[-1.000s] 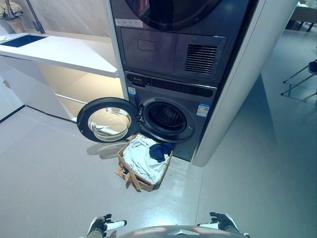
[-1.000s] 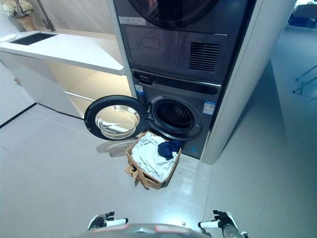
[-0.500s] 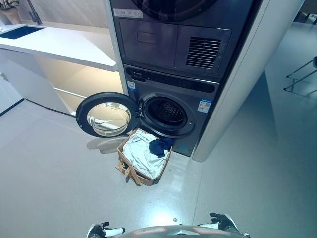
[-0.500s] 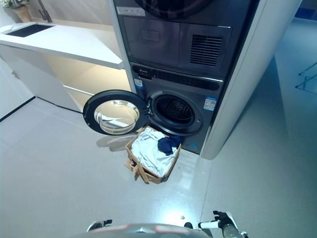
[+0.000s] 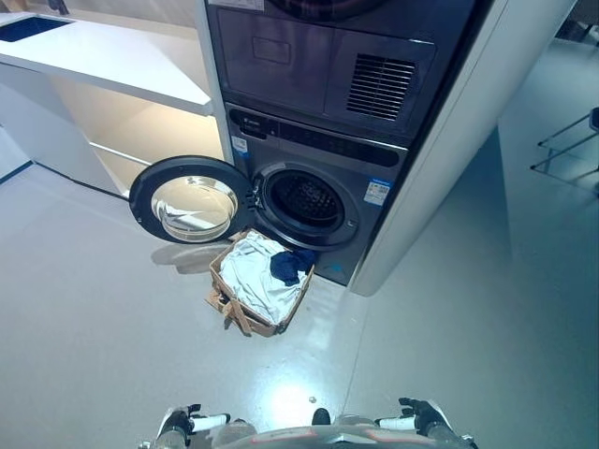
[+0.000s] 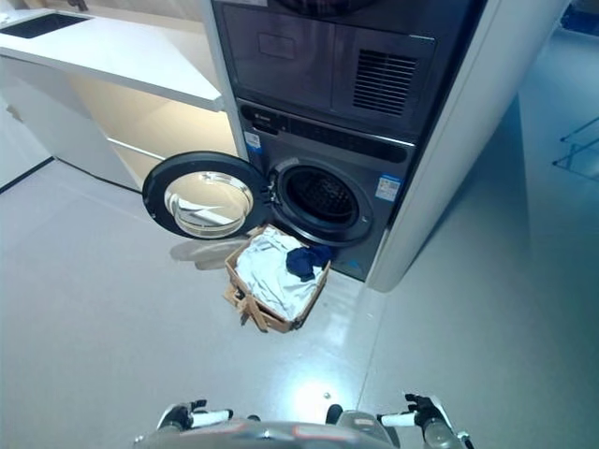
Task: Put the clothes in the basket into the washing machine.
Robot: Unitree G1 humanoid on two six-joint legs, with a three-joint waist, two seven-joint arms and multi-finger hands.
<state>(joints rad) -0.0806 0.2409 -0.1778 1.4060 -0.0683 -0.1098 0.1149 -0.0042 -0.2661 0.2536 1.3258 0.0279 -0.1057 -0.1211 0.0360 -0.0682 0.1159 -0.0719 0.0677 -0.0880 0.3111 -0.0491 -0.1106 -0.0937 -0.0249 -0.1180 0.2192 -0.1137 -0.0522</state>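
Floor (image 5: 103,309): pale grey, glossy, with a bright light reflection. White counter (image 5: 112,75) at upper left, sink (image 5: 23,26) set into it, lit recess below. White panel (image 5: 449,150) flanks the appliance stack.

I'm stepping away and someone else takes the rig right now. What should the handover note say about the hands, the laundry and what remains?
Left hand and right hand: both low at the view's bottom edge, holding nothing, far from the work.
Basket: on the floor right before the washing machine, holding a white garment and a dark blue garment.
Machine door: swung open to the left.
Done: nothing loaded yet.
Left: approach, grasp each garment, put it in the drum.
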